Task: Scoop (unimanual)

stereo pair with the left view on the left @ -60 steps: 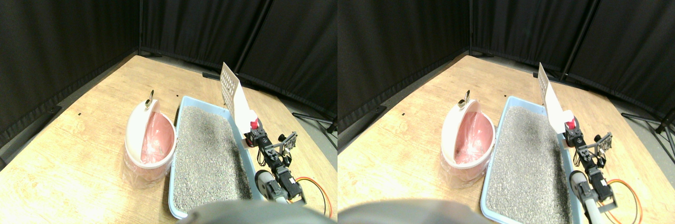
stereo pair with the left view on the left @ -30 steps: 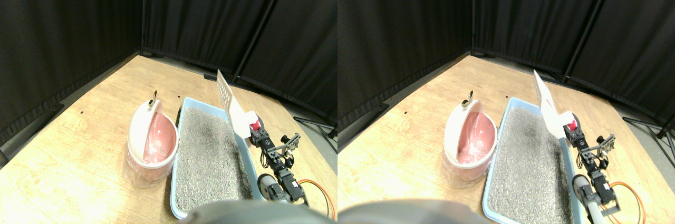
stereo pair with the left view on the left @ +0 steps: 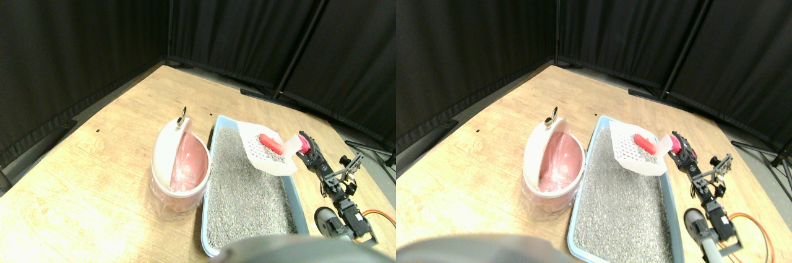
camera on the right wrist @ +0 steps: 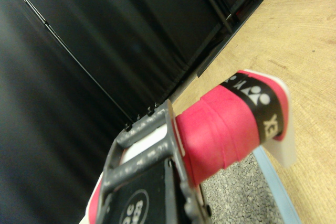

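Now that the scoop [stereo pair with the left view on the left: 267,146] has swung down from the steep upright tilt it had a moment ago, we see it lying nearly level, its slotted face turned up, hanging over the far end of the litter tray [stereo pair with the left view on the left: 210,151]. Largest first: the wooden table [stereo pair with the left view on the left: 93,170] carries the tray of grey litter [stereo pair with the left view on the left: 244,195], and the pink-lined bin [stereo pair with the left view on the left: 176,167] stands just beside the tray, on the far side of it from our right gripper [stereo pair with the left view on the left: 304,145]. The scoop reaches out ahead of the fingers toward the bin, and a small red piece [stereo pair with the left view on the left: 271,143] lies on it. We can tell from the wrist view that the jaws are closed on the red-wrapped handle [camera on the right wrist: 226,127], which sits right against the jaw frame. We judge the load is lifted and the carry to the bin comes next.
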### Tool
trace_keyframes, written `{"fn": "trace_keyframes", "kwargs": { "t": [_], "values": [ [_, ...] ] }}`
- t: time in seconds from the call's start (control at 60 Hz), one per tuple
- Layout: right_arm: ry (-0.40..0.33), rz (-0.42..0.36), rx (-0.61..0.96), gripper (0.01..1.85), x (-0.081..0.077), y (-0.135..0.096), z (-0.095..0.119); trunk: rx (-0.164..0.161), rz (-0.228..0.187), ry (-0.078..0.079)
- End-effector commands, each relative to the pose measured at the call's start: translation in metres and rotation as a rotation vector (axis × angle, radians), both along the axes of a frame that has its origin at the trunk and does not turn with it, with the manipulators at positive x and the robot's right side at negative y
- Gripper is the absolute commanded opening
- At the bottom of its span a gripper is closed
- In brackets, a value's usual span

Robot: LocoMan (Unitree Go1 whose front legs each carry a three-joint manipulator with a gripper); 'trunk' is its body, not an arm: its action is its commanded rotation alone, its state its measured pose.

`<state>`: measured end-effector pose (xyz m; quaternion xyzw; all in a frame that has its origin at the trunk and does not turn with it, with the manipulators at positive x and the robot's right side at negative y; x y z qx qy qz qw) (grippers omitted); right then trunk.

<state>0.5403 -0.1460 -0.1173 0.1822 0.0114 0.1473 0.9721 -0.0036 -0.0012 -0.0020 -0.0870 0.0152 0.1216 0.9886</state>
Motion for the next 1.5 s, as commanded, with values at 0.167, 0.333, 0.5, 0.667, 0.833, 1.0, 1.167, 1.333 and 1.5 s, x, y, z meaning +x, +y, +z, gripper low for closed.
{"fn": "trace_keyframes", "kwargs": {
  "t": [0.167,0.333,0.5,0.667,0.833,1.0,1.167,1.333,1.5],
  "values": [
    [-0.064,0.045,-0.063,0.05,0.001,0.01,0.019,-0.01,0.02,0.014],
    [-0.086,0.09,-0.15,0.05,0.001,0.016,0.021,-0.014,0.038,0.016],
    [-0.09,0.124,-0.236,0.05,0.003,0.021,0.022,-0.019,0.049,0.02],
    [-0.078,0.136,-0.224,0.05,0.005,0.025,0.021,-0.021,0.059,0.021],
    [-0.053,0.131,-0.195,0.05,0.004,0.031,0.02,-0.025,0.077,0.019],
    [-0.061,0.159,-0.189,0.05,0.006,0.036,0.021,-0.027,0.096,0.015],
    [-0.057,0.174,-0.18,0.05,0.007,0.043,0.024,-0.028,0.114,0.009],
    [-0.054,0.201,-0.204,0.05,0.007,0.052,0.027,-0.033,0.128,0.004],
    [-0.039,0.226,-0.237,0.05,0.009,0.061,0.03,-0.037,0.138,0.003]
  ]
}}
